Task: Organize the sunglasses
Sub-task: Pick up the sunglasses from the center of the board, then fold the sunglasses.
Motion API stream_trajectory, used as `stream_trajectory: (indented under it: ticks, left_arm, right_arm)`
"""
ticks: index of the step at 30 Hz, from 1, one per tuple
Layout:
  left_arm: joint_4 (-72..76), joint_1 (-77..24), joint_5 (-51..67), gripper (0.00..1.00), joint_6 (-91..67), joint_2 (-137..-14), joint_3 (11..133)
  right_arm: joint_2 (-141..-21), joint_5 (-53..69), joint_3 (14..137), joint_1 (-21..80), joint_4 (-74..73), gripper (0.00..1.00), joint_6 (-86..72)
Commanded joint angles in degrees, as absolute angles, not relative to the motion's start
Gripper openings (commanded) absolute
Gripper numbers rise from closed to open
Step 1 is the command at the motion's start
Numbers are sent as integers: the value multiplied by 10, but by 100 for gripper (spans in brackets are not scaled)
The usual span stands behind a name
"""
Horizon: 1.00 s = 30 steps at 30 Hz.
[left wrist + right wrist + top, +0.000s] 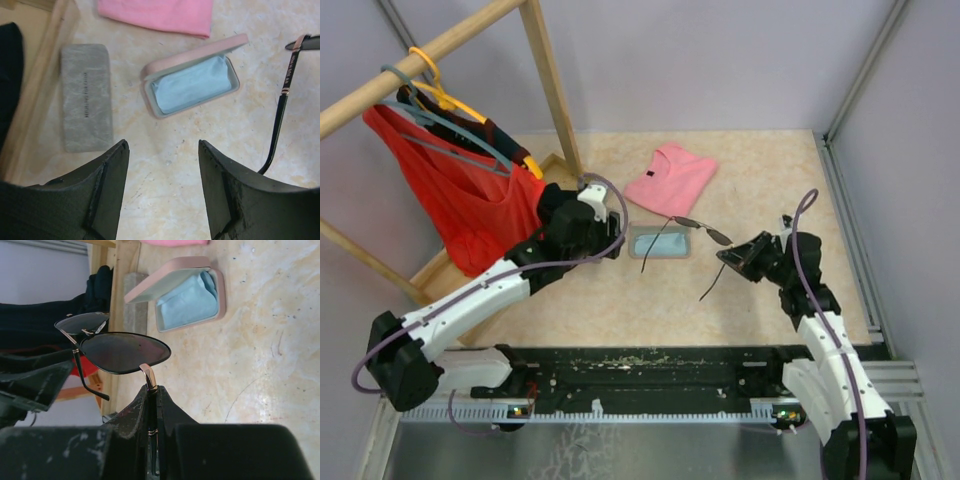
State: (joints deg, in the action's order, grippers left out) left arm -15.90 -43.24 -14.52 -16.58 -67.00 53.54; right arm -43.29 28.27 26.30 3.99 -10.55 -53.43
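Dark thin-rimmed sunglasses, arms unfolded, aloft in right end effector

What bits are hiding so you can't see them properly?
- Grey case: left arm covers it in the top view; lettering too small to read in the left wrist view.
- Sunglasses: the left wrist view's edge cuts off most of them.
- Pink case: the cloth hides its floor.

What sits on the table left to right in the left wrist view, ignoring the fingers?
grey case → open pink case, blue cloth inside it. The pink fabric at the top is left out because it overlaps the case sideways.
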Motion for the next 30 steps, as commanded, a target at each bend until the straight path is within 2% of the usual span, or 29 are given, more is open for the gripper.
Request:
stream_trajectory:
  ticks: [1, 23, 30]
  left_arm:
    - [-114, -459, -106, 64, -180, -718, 560]
    - [-74, -569, -132, 64, -185, -855, 646]
    - [-93, -569, -219, 65, -191, -830, 632]
  right_arm:
    - [-403, 307, 260, 37, -59, 0, -557]
    - [-392, 309, 232, 37, -51, 0, -566]
    - [-378, 269, 236, 36, -105, 0, -540]
